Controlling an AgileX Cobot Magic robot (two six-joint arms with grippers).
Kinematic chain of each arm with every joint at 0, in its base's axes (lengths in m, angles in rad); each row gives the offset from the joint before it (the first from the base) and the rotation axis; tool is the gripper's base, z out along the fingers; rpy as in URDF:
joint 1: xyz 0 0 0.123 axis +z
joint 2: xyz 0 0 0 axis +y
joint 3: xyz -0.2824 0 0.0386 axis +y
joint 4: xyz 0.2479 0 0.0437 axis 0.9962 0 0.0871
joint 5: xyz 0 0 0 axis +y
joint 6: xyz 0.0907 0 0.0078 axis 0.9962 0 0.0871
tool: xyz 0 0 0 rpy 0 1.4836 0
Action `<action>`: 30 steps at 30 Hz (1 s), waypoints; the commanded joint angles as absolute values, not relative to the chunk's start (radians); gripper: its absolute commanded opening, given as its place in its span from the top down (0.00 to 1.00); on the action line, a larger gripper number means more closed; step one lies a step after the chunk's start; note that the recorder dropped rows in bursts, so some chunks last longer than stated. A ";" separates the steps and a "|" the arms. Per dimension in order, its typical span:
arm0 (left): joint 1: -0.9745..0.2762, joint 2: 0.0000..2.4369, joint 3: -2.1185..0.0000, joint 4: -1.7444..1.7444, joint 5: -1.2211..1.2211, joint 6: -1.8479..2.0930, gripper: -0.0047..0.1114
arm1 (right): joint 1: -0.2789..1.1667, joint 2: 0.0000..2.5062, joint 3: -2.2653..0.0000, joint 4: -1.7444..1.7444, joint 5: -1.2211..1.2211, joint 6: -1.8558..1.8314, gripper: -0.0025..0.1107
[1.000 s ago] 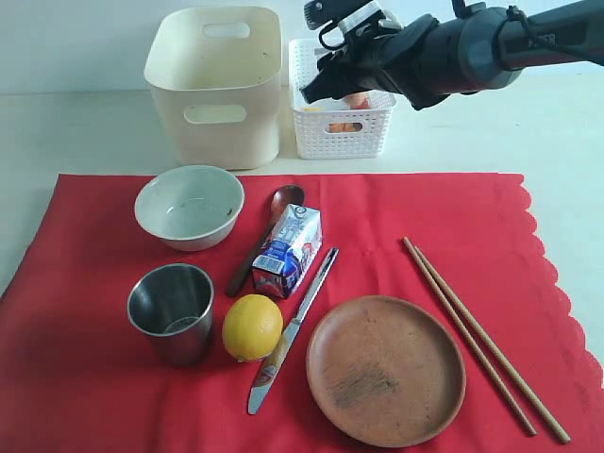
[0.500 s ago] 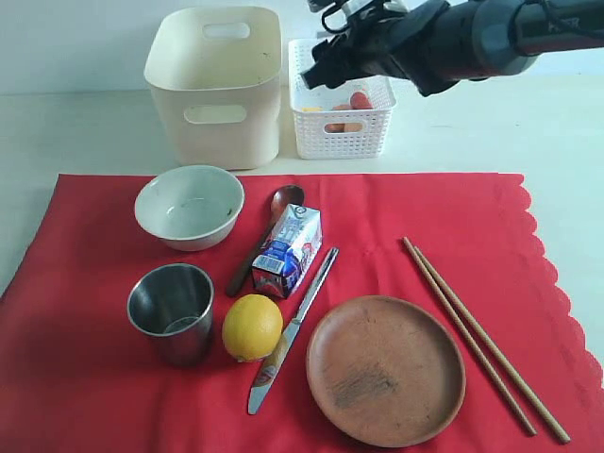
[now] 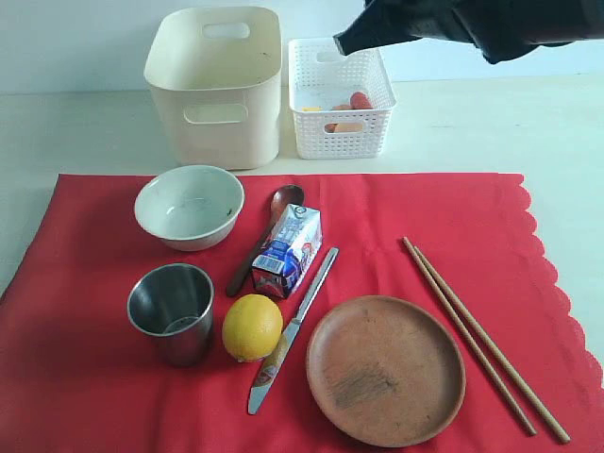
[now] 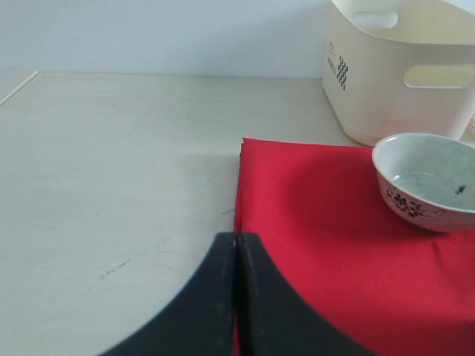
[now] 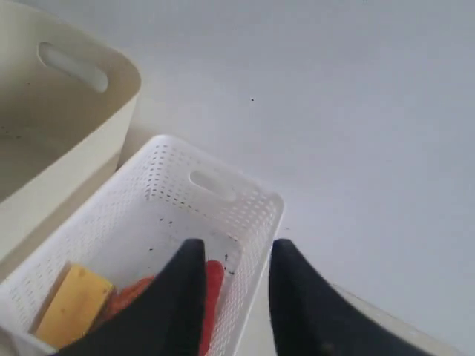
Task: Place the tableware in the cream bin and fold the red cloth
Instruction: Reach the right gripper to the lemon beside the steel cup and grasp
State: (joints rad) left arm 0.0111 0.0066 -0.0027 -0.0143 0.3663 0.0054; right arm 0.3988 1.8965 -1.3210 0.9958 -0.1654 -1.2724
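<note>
1. Task items
- The red cloth point(image 3: 396, 212) lies flat and unfolded on the bench point(image 3: 75, 132). One long edge faces the two bins; one side edge is scalloped. All tableware sits on it.
- The bowl point(image 3: 189, 206) is upright, near the bin-side edge, directly in front of the cream bin point(image 3: 217, 142).
- The steel cup point(image 3: 172, 311) is upright, beside the bowl on the side away from the bins, not touching it.
- The wooden spoon point(image 3: 267, 236) lies diagonal btwn bowl and milk carton point(image 3: 288, 250), scoop end toward the bins. Contact w/ the carton: cannot tell.
- The knife point(image 3: 294, 330) lies diagonal btwn lemon point(image 3: 252, 327) and plate point(image 3: 385, 368), just beside the lemon.
- The plate lies flat, near the cloth edge opposite the bins.
- The chopsticks point(image 3: 481, 340) lie as a pair, side by side, diagonal, btwn plate and scalloped edge.
- The cream bin stands upright on bare bench, just beyond the cloth's bin-side edge.

2. Other items
- The white basket point(image 3: 340, 142) stands just beside the cream bin. It holds red, orange and yellow food pieces point(image 3: 349, 102).

3. Grippers
- R gripper point(image 5: 234, 256): above the white basket, fingers parted w/ a narrow gap, nothing btwn them.
- L gripper point(image 4: 236, 241): fingers pressed together, nothing held. It sits over the cloth's plain side edge, short of the corner nearest the cream bin.
</note>
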 commanded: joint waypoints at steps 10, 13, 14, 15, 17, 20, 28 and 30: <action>0.013 0.000 0.000 -0.011 0.353 0.006 0.96 | 0.418 1.649 -1.115 0.849 0.640 -1.225 0.97; 0.013 0.000 0.000 -0.011 0.353 0.006 0.96 | 0.551 1.649 -1.077 0.704 0.717 -1.118 0.84; 0.013 0.000 0.000 -0.011 0.353 0.006 0.96 | 0.591 1.651 -1.069 0.698 0.714 -1.116 0.78; 0.013 0.000 0.000 -0.011 0.353 0.006 0.96 | 0.642 1.655 -1.060 0.695 0.703 -1.116 0.71; 0.013 0.000 0.000 -0.011 0.353 0.006 0.96 | 0.719 1.665 -1.056 0.695 0.671 -1.116 0.55; 0.013 0.000 0.000 -0.011 0.353 0.006 0.96 | 0.798 1.682 -1.056 0.693 0.635 -1.139 0.35; 0.013 0.000 0.000 -0.011 0.353 0.008 0.96 | 0.878 1.760 -1.056 0.523 0.598 -1.139 0.27; 0.013 0.000 0.000 -0.011 0.353 0.008 0.96 | 0.878 1.777 -1.056 0.484 0.547 -1.084 0.27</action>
State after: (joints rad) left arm 0.0111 0.0066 -0.0027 -0.0143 0.3663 0.0054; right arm 0.8738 1.7544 -1.0597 0.5473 0.6150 -1.1291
